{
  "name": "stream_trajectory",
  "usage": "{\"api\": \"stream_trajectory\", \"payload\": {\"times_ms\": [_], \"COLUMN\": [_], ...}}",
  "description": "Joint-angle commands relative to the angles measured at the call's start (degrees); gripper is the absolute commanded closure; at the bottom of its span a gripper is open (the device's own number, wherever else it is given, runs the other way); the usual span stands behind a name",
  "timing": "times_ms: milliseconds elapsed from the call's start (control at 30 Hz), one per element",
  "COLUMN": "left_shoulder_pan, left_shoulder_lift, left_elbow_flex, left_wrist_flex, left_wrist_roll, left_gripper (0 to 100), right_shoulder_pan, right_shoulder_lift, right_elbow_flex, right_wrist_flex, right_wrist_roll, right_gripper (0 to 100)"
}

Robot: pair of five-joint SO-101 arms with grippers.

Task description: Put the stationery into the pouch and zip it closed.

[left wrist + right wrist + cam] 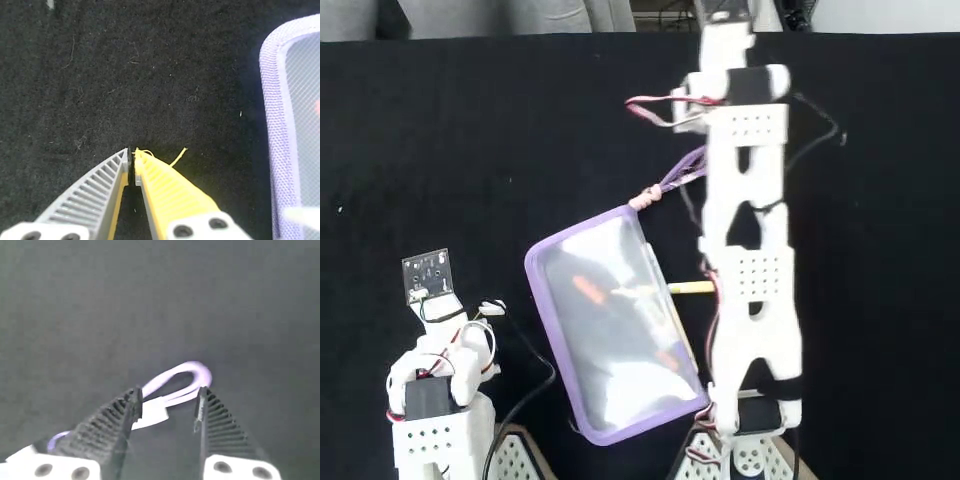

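Note:
The pouch (610,340), translucent with purple trim, lies slanted in the middle of the black cloth. Through its front an orange item (587,290) and other stationery show faintly. A yellow pencil (692,288) pokes out of its right side toward the right arm (748,270), which stretches far back over the table. My right gripper (167,397) is open, well above the cloth, with a purple cord loop (180,377) just beyond its tips. My left gripper (132,156) is shut on nothing, above bare cloth left of the pouch edge (275,125).
The left arm (440,385) sits folded at the near left corner. A pink knot with purple cords (655,192) runs from the pouch's far corner to the right arm. A white tag (152,415) lies by the loop. Black cloth covers the table.

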Motion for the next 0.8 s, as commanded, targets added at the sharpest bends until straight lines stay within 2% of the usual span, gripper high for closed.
{"api": "stream_trajectory", "payload": {"times_ms": [0,133,267,567,767], "left_shoulder_pan": [-0.04,-0.22,-0.22,-0.22,-0.22], "left_shoulder_lift": [-0.26,-0.26,-0.26,-0.26,-0.26], "left_elbow_flex": [1.19,1.19,1.19,1.19,1.19], "left_wrist_flex": [0.18,0.18,0.18,0.18,0.18], "left_wrist_roll": [0.26,0.26,0.26,0.26,0.26], "left_gripper": [97,97,97,97,97], "right_shoulder_pan": [-5.27,-7.65,-10.02,-14.42,-14.15], "right_shoulder_lift": [-0.92,-0.84,-0.84,-0.84,-0.75], "right_elbow_flex": [2.68,4.09,10.42,18.42,21.58], "right_wrist_flex": [1.85,1.93,1.67,1.67,1.14], "right_wrist_roll": [-12.04,-21.45,-27.69,-33.23,-36.92], "right_gripper": [81.5,81.5,81.5,81.5,81.5]}}
